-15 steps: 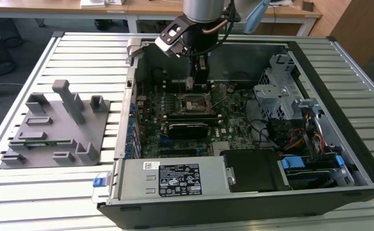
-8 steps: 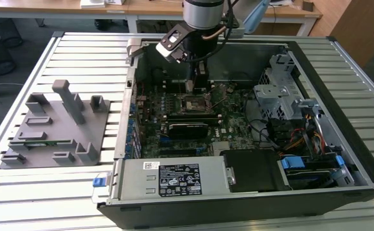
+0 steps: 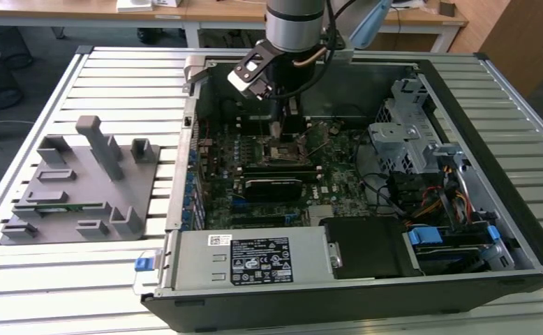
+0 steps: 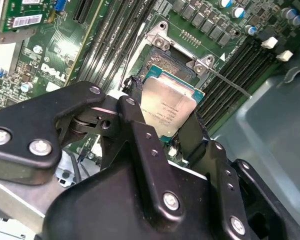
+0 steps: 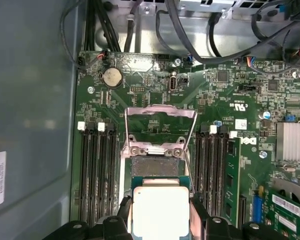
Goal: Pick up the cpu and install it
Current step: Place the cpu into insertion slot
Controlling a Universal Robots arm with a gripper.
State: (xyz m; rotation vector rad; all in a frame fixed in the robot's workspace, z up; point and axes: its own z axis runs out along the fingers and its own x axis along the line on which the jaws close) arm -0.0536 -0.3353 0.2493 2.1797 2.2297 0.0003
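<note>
Above the open socket [image 5: 154, 165] of the motherboard [image 5: 150, 80] | grasping the cpu [image 5: 160, 210] by opposite edges with the gripper [image 4: 165, 125] | silvery side toward the wrist

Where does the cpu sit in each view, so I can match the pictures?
Exterior view: too small to tell; the gripper holding it hangs over the socket.
Second wrist view: the cpu, tilted, clamped in the gripper over the socket.
First wrist view: the cpu, clamped in the gripper at the socket's edge.
Shared landmark: the socket.
</note>
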